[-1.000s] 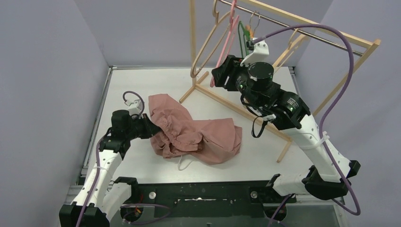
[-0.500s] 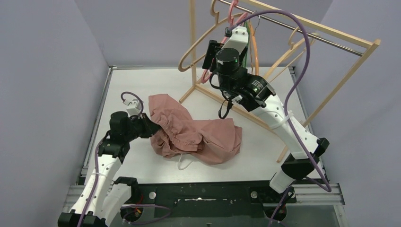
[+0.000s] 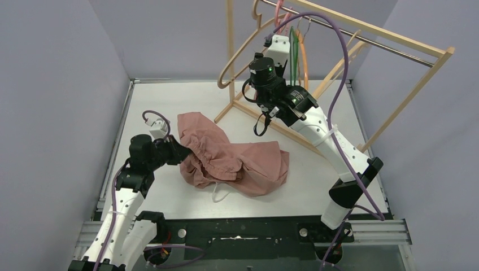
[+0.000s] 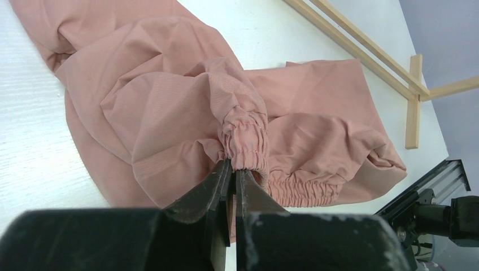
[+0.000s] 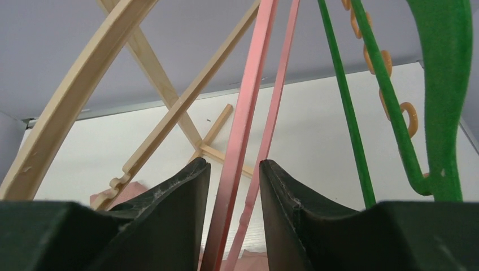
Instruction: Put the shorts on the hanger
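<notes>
The dusty-pink shorts point(image 3: 237, 161) lie crumpled on the white table point(image 3: 169, 96). Their white drawstring point(image 3: 220, 195) loops out at the front. My left gripper point(image 3: 178, 151) is shut on the gathered waistband at the heap's left side. The left wrist view shows the fingers point(image 4: 233, 169) pinching the elastic of the shorts point(image 4: 169, 101). My right gripper point(image 5: 234, 169) is raised at the rack, open, with the pink hanger's point(image 5: 248, 113) two thin bars between its jaws. In the top view the pink hanger point(image 3: 281, 21) is mostly hidden behind the right arm.
A wooden clothes rack point(image 3: 395, 42) stands at the back right, and its base rails point(image 4: 361, 51) cross the table. A beige hanger point(image 3: 237, 62), a green hanger point(image 3: 293, 48) and an orange hanger point(image 3: 305, 53) hang beside the pink one. Grey walls enclose the table.
My right arm has shifted and dipped slightly at the rack, bringing its jaws around the pink hanger and pushing the beige hanger outward. The left gripper and the shorts have stayed put.
</notes>
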Robot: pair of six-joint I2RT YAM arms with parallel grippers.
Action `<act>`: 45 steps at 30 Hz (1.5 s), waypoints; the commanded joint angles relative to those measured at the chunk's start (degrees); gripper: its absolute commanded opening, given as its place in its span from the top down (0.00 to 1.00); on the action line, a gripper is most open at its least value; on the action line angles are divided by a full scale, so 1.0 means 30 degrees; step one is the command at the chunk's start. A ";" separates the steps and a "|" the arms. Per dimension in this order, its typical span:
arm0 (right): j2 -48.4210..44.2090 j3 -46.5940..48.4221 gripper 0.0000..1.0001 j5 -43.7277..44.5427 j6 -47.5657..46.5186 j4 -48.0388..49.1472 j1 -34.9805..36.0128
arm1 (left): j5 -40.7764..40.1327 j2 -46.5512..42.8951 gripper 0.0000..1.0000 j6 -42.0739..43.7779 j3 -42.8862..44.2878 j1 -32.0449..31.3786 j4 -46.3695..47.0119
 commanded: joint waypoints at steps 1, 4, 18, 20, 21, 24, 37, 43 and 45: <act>-0.0980 0.0160 0.66 0.1445 -0.0202 0.0093 0.0018 | -0.0087 -0.0351 1.00 0.0190 0.0181 -0.0115 0.1061; -0.1451 -0.0597 0.79 0.1574 -0.1258 0.1394 0.0004 | -0.0085 -0.0322 1.00 0.0191 0.0181 -0.0170 0.1065; -0.5677 -1.1832 1.00 0.0905 -1.3760 1.8955 -0.0169 | -0.0171 -0.0379 1.00 0.0222 0.0190 -0.0265 0.1017; -0.5765 -1.2392 1.00 0.0257 -1.4910 1.9869 -0.0319 | -0.0174 -0.0403 1.00 0.0220 0.0181 -0.0265 0.0999; -0.5791 -1.2521 1.00 -0.0416 -1.5241 2.0037 -0.0388 | -0.0206 -0.0409 1.00 0.0220 0.0185 -0.0265 0.1006; -0.5729 -1.2759 1.00 -0.1723 -1.5858 2.0342 -0.0528 | -0.0204 -0.0410 1.00 0.0220 0.0183 -0.0265 0.0999; -0.5300 -1.6101 1.00 -0.5011 -2.1953 2.7925 -0.2067 | -0.0338 -0.0417 1.00 0.0220 0.0181 -0.0294 0.0969; -0.5213 -1.6988 1.00 -0.5984 -2.2765 2.9765 -0.2636 | -0.0378 -0.0381 1.00 0.0220 0.0154 -0.0323 0.0971; -0.5215 -1.6974 1.00 -0.6000 -2.2783 2.9870 -0.2665 | -0.0454 -0.0353 1.00 0.0220 0.0152 -0.0317 0.0977</act>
